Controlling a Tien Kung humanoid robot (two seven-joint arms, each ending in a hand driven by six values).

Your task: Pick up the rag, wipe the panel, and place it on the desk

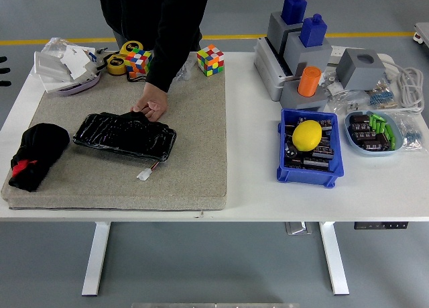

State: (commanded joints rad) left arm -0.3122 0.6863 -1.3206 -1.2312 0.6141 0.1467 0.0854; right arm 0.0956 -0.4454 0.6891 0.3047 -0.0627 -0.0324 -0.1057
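The rag (37, 154) is a bunched black cloth with a red patch, lying at the left end of the grey mat (194, 120). The black glossy panel (124, 135) lies flat on the mat to the rag's right, with a small white connector (144, 174) on a wire at its near edge. A person in a black sleeve stands at the far side and presses a hand (153, 107) on the panel's far edge. Only the tips of my left hand's fingers (3, 71) show, spread and empty, at the left edge, far behind the rag.
Two colour cubes (210, 59) (137, 61), yellow tape rolls (124, 56) and a crumpled white bag (67, 63) sit along the mat's far edge. A blue bin (333, 168) with a yellow lemon (308, 135), grey blocks (295, 46) and a parts dish (377, 135) fill the right side.
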